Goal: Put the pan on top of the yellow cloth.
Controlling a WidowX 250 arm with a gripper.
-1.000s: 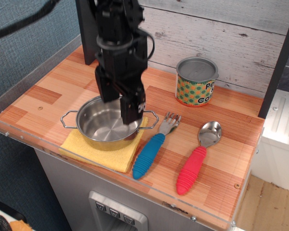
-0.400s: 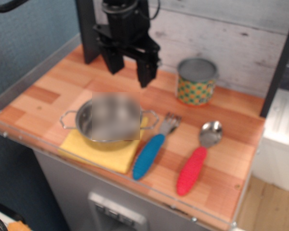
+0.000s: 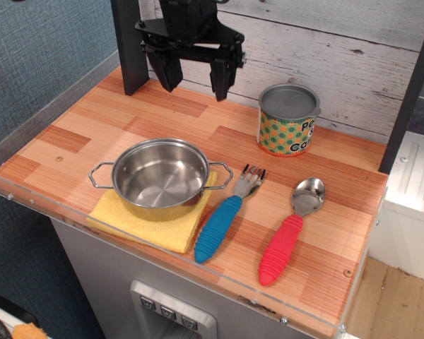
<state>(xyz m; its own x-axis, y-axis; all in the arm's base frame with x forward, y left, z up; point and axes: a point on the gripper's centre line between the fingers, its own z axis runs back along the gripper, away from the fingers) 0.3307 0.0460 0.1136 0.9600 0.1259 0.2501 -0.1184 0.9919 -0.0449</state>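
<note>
The pan [image 3: 160,177], a shiny steel pot with two wire loop handles, sits upright on the yellow cloth [image 3: 152,222] near the front left edge of the wooden counter. The cloth shows under and in front of the pan. My gripper [image 3: 196,79] is raised high behind the pan, well clear of it, with its two black fingers spread apart and nothing between them.
A tin can [image 3: 288,119] with a green-orange dotted label stands at the back right. A fork with a blue handle [image 3: 225,224] and a spoon with a red handle [image 3: 287,234] lie right of the pan. A black post [image 3: 127,42] stands at the back left.
My gripper was down inside the pan's right side a second ago. It has risen and pulled back toward the wall, leaving the pan on the cloth.
</note>
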